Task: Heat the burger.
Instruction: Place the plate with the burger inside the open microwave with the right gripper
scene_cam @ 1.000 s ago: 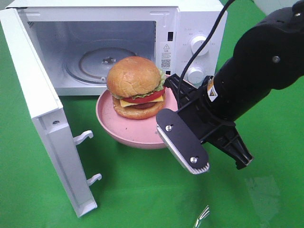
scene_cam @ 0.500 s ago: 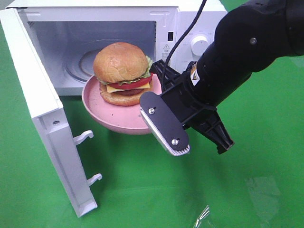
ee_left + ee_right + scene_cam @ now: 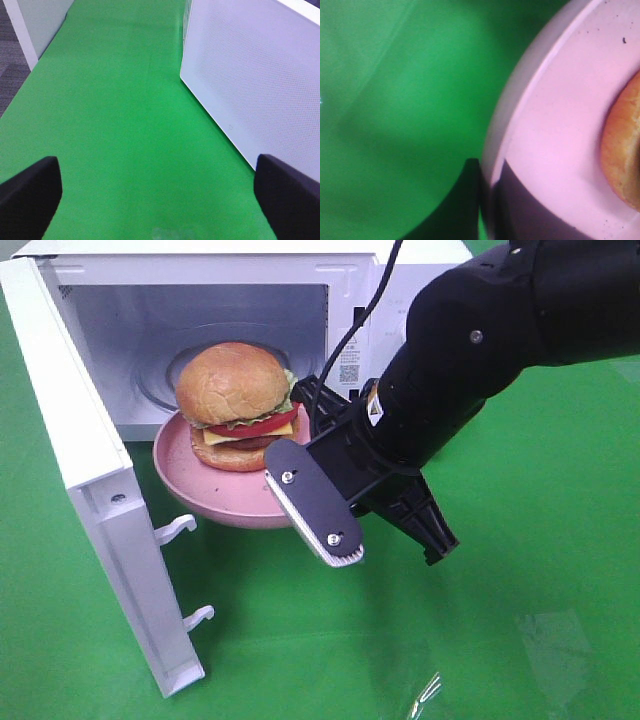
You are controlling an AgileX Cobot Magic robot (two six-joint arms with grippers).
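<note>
The burger (image 3: pixel 235 390), with a golden bun, lettuce, tomato and cheese, sits on a round pink plate (image 3: pixel 190 490). My right gripper (image 3: pixel 302 445) is shut on the plate's right rim and holds it in the air at the mouth of the open microwave (image 3: pixel 400 300). Up close in the right wrist view, the plate (image 3: pixel 560 125) fills the right half of the frame, with the bun's edge (image 3: pixel 625 150) beside it and a dark finger (image 3: pixel 470 200) at the rim. My left gripper (image 3: pixel 160 200) is open over bare green cloth beside the microwave's perforated side wall (image 3: pixel 260 75); the exterior view does not show it.
The microwave door (image 3: pixel 90 470) swings out to the left, its latch hooks (image 3: pixel 175 530) pointing at the plate. A glass turntable (image 3: pixel 190 365) lies inside the cavity. Green cloth (image 3: pixel 520 590) covers the table. A small shiny scrap (image 3: pixel 428 692) lies near the front edge.
My right arm has carried the plate and burger left and back, from in front of the control panel to the microwave's opening. The left gripper has stayed open.
</note>
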